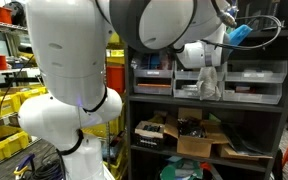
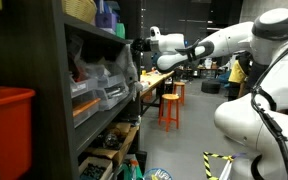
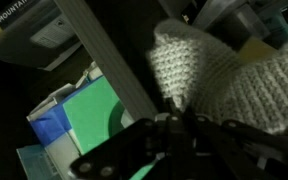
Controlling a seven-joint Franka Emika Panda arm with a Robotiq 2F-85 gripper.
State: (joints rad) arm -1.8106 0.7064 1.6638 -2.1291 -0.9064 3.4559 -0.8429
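In an exterior view, the robot's hand is up against the shelf. A woolly cloth hangs just under the hand. Grey trays sit beside the hand, and a blue thing lies above it. Cardboard boxes are far below the hand.

In an exterior view from the side, the hand pokes at the front of the shelf. I can make out the cloth here, just below the hand. An orange stool stands well below and behind the hand.

In the wrist view, the hand has its fingers pressed together, pinching the edge of the woolly cloth. The cloth bunches up right in front of the fingers. A green box sits to one side of the hand, past a grey post.
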